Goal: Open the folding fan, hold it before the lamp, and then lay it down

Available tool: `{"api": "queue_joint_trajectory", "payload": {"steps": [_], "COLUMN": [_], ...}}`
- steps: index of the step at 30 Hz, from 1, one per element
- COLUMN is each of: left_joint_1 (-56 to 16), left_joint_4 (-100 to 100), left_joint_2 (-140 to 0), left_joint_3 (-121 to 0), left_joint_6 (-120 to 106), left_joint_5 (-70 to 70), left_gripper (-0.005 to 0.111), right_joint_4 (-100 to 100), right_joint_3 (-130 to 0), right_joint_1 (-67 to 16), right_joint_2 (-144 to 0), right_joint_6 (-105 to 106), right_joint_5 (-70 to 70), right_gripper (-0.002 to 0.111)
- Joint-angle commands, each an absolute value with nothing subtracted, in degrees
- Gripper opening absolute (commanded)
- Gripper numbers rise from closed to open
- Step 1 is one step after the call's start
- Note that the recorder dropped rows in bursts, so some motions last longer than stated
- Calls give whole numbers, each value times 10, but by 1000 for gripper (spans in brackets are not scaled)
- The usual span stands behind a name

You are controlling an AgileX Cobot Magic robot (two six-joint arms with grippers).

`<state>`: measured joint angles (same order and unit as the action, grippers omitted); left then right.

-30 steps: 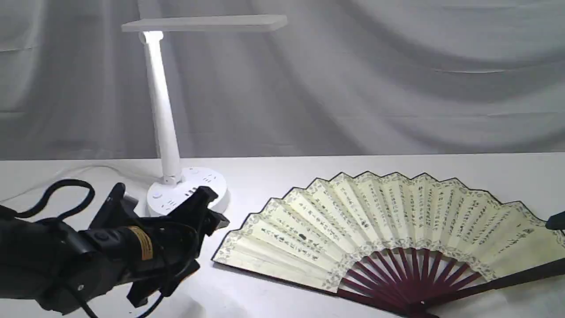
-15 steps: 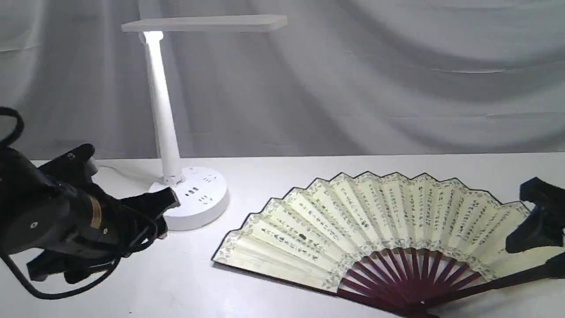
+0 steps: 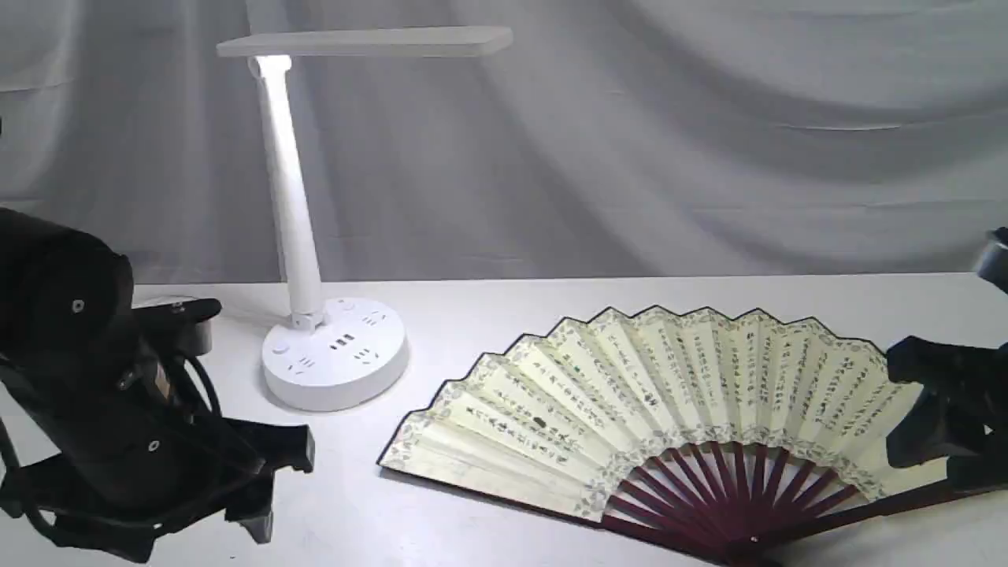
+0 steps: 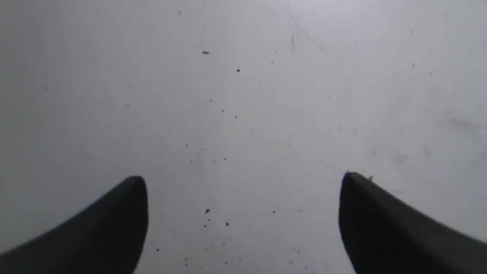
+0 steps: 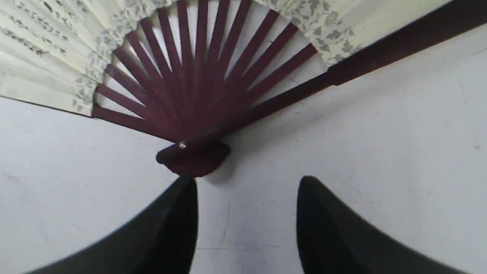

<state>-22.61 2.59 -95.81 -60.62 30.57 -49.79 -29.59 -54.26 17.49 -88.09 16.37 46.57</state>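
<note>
The folding fan [image 3: 630,394] lies fully spread and flat on the white table, its cream leaf facing up and its maroon ribs meeting at the near edge. In the right wrist view its ribs [image 5: 198,76] and pivot [image 5: 190,152] lie just beyond my right gripper [image 5: 247,182], which is open and empty. That right gripper [image 3: 906,405] hovers at the fan's right end. The white lamp [image 3: 335,354] stands at the back left, its head lit. At the lower left my left gripper [image 3: 276,488] is open, and the left wrist view shows it [image 4: 242,180] over bare table only.
A grey cloth backdrop [image 3: 709,142] hangs behind the table [image 3: 472,299]. The lamp's thin cable [image 3: 236,313] runs leftward from the base behind my left arm. The tabletop [image 4: 243,95] under the left gripper is specked with small dark marks.
My left arm drew back from beside the lamp base to the lower left, uncovering the base. My right arm came in from the right edge, over the fan's right end.
</note>
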Motion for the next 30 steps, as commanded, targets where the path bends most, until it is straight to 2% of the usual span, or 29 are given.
{"api": "queue_joint_trajectory", "payload": {"steps": [1,3,8,14,20,24,30], "left_joint_1": [-215,-195,-111,-34,28,44,44], "left_joint_4": [7,-22,-39,-19,6,6,8], "left_joint_2": [-953,-953,-953,-953,-953,-953,-953], "left_joint_3": [-610,-610,-610,-610,-610,-610,-610], "left_joint_6": [242,207,165,97,45,9,9], "left_joint_5": [-518,-525,-538,-545,-529,-511,-507], "left_gripper": [67,60,27,2,0,0,0], "right_joint_4": [-256,-235,-175,-158,-128,-130,-129], "right_joint_3": [-541,-541,-541,-541,-541,-541,-541], "right_joint_1": [153,133,94,80,81,91,148], "right_joint_2": [-876,-876,-876,-876,-876,-876,-876], "right_joint_6": [153,145,117,117,114,111,90], "right_joint_5": [458,454,446,427,407,392,400], "right_gripper": [36,32,30,26,11,10,11]}}
